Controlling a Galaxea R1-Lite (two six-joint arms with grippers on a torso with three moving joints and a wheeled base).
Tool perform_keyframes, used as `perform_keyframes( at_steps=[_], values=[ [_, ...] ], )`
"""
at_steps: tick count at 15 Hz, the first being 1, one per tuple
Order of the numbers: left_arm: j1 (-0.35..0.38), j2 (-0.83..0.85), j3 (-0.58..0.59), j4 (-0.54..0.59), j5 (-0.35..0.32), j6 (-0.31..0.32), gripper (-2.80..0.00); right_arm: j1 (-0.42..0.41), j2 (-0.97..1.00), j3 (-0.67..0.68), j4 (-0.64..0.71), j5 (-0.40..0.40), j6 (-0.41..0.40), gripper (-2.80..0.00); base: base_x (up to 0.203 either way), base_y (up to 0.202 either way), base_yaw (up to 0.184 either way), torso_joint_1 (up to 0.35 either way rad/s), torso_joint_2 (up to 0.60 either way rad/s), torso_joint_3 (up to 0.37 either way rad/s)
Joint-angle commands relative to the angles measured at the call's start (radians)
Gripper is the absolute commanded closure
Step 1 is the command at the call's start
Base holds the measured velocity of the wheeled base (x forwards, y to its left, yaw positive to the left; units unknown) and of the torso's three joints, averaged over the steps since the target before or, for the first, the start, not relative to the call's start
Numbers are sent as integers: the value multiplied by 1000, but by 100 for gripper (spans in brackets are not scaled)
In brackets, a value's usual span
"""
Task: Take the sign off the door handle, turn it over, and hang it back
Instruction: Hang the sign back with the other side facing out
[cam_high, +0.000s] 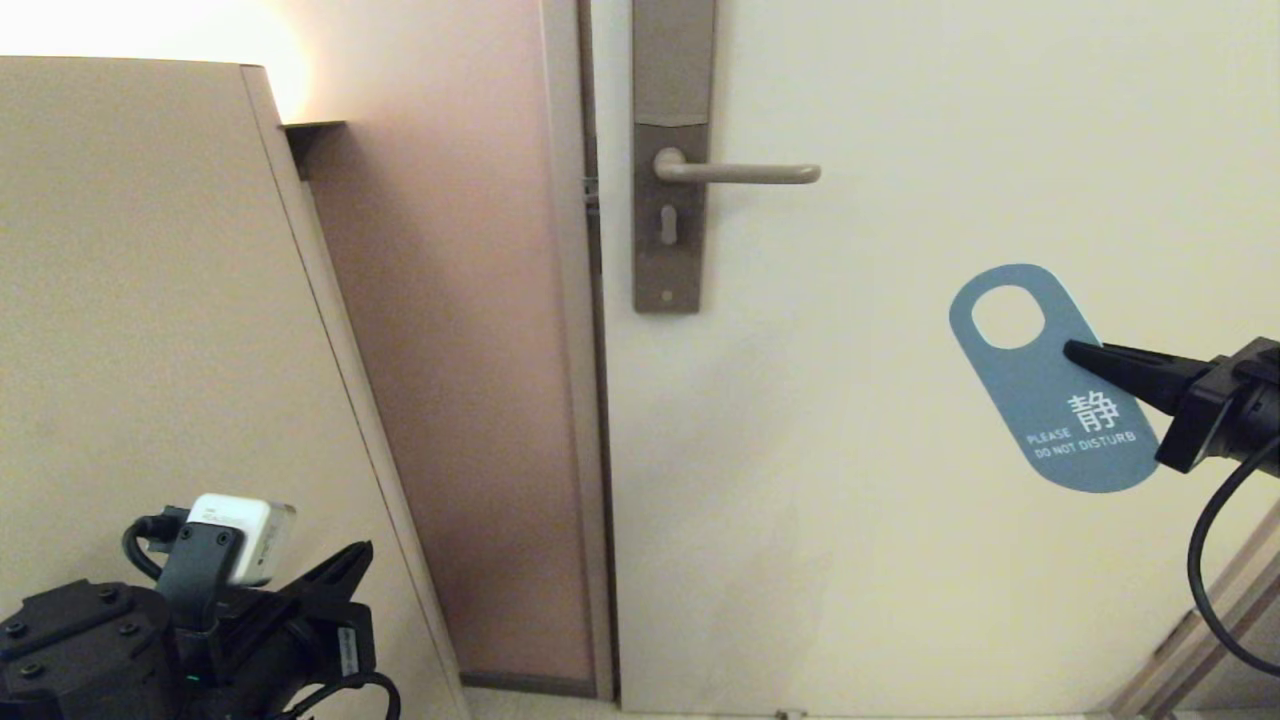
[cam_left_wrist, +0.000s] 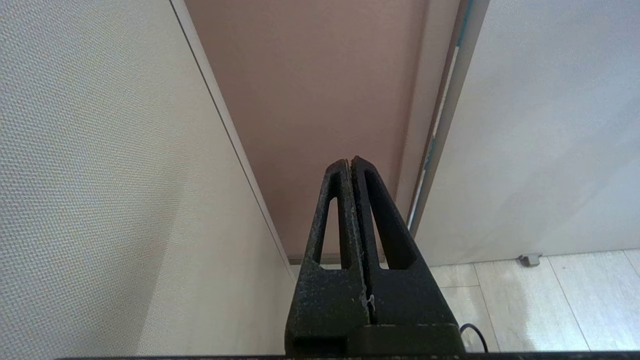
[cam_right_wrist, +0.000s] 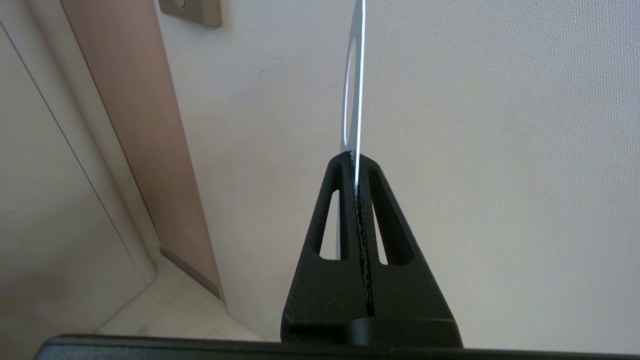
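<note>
- Off to the right of the door (cam_high: 900, 150), below the level of the door handle (cam_high: 740, 173) and well apart from it, the sign (cam_high: 1040, 400) hangs in the air, blue face with white text toward the head camera, round hole uppermost and tilted toward the handle.
- The right end effector (cam_high: 1072, 352) is clamped on the sign just below the hole; the right wrist view shows the card edge-on, pinched between the closed fingers (cam_right_wrist: 345, 210).
- The left end effector (cam_left_wrist: 350, 162) sits low by the wall on the left, pressed together on nothing — parked.
- The handle is bare, so the sign is off; turning it over and hanging it back look to be what remains.
- Handling, as a judgement: the sign looks thin, light and fairly stiff — it holds flat from one pinch point. A smooth card could slip or swivel in the grip.
- Holding near the middle, clear of the hole, leaves the ring free to slide over the lever's rounded tip.
</note>
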Motion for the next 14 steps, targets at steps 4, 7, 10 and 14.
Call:
perform_keyframes(
  at_steps=[4,7,10,14],
  values=[
    [0,3,0,-7,2,-2,0,0,1,1,-4,4,-13,0,0,0,0,0,0,0],
    [0,3,0,-7,2,-1,0,0,1,-1,-4,4,-15,0,0,0,0,0,0,0],
    [0,3,0,-7,2,1,0,0,1,-1,-4,4,-15,0,-1,-134,-4,0,2,4],
    [0,1,0,-7,3,1,0,0,1,-1,-4,4,-15,0,0,-195,-1,2,3,2]
  ],
)
